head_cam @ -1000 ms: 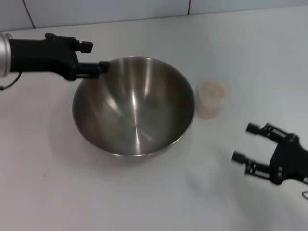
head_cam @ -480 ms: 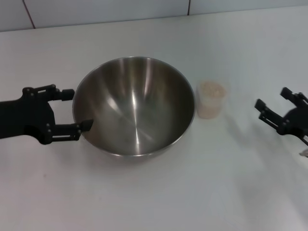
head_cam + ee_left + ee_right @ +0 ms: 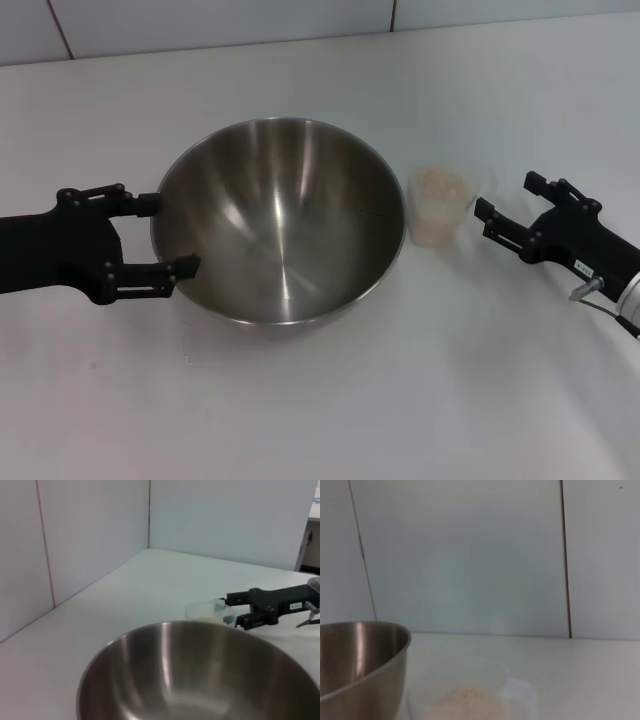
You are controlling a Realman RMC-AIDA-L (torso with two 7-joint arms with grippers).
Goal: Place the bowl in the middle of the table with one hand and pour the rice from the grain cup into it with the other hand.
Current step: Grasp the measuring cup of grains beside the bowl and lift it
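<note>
Now I see the steel bowl [image 3: 280, 220] mid-desk [image 3: 330, 400], my open left hand [image 3: 168, 235] beside its slick rim. My right hand [image 3: 500, 205], open, nears the light, crushable grain cup [image 3: 441, 207] of rice [image 3: 440, 187]; I'd grip mid-wall, gently.

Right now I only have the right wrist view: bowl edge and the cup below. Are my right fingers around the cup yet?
Observer: No. The right gripper is open, just beside the grain cup, not touching.
Operator: Where is the left arm?
Observer: The left gripper is open at the bowl's left rim, fingers straddling it.
Operator: Is any rice in the bowl?
Observer: None; the rice sits in the upright cup.
</note>
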